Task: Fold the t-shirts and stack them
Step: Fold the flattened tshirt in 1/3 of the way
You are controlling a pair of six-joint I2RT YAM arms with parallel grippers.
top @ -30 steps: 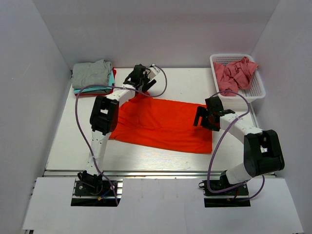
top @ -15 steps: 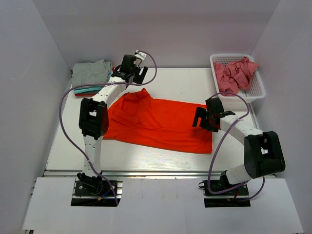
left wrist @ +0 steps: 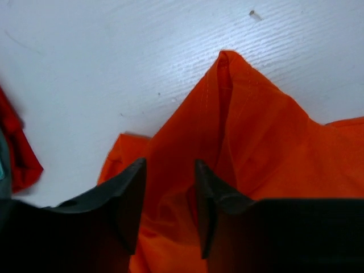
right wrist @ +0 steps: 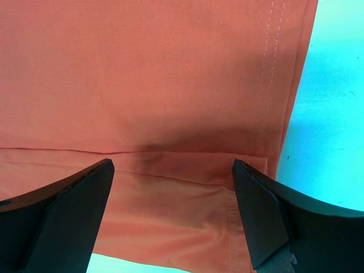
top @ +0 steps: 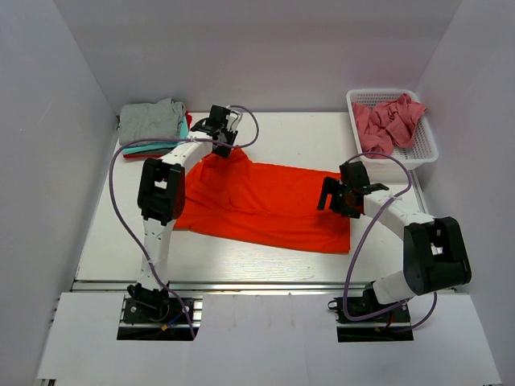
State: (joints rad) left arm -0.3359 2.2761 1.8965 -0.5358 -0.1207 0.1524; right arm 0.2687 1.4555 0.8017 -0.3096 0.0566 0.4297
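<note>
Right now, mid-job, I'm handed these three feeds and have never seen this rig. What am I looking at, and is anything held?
Two robot arms are bolted at the near edge of the table, each ending in a two-finger gripper. The wide picture looks down from above and behind them; the other two come from wrist cameras. An orange t-shirt lies spread between the arms. Folded shirts are stacked far left; a white basket far right holds a pink shirt. The left gripper has a ridge of orange cloth between partly closed jaws; whether it grips, I cannot tell. The right gripper is open above the shirt's hem, holding nothing.
</note>
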